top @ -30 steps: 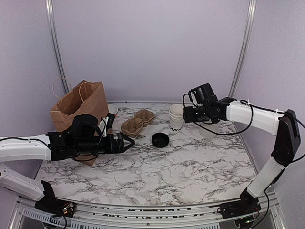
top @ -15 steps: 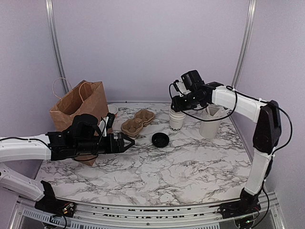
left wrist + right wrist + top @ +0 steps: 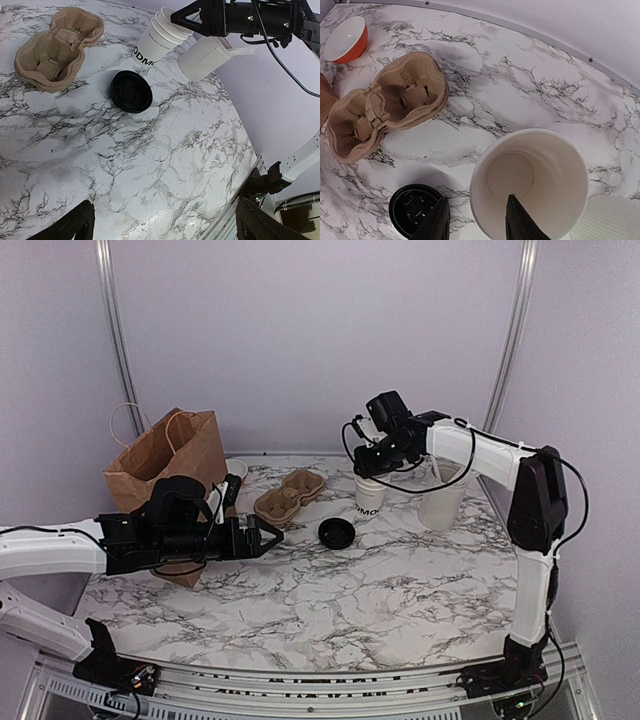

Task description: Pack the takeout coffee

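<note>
The takeout coffee cup [image 3: 368,495] stands white and uncovered at the back of the marble table, dark lettering on its side [image 3: 155,42]. Its black lid [image 3: 336,532] lies separately on the table to the cup's front left [image 3: 415,210]. My right gripper [image 3: 368,468] hangs over the cup's mouth [image 3: 535,185]. In the right wrist view the right gripper [image 3: 476,198] straddles the near rim, one finger inside, the other outside and clear of the wall. My left gripper [image 3: 272,537] hovers wide open over bare table [image 3: 164,202], well left of the lid.
A brown pulp cup carrier [image 3: 290,495] lies left of the cup. A brown paper bag [image 3: 170,455] stands at the back left, with an orange-banded bowl [image 3: 347,40] beside it. A larger white cup of utensils [image 3: 440,500] stands just right of the coffee cup.
My right arm swung left and back from beside the cup to above its mouth, and its jaws narrowed around the rim. The left arm stayed put.
</note>
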